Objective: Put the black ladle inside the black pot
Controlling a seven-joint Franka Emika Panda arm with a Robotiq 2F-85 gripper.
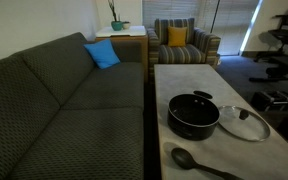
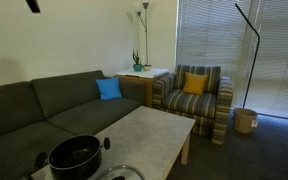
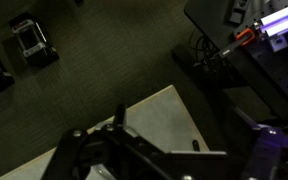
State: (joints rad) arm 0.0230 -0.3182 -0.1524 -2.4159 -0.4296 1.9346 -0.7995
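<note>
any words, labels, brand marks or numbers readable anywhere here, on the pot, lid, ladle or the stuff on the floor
No text can be read in any view.
The black pot, glass lid and black ladle show no label or brand.
Any marking on the lit device at the wrist view's top right is too blurred to read.

No readable text, labels or signs anywhere.
</note>
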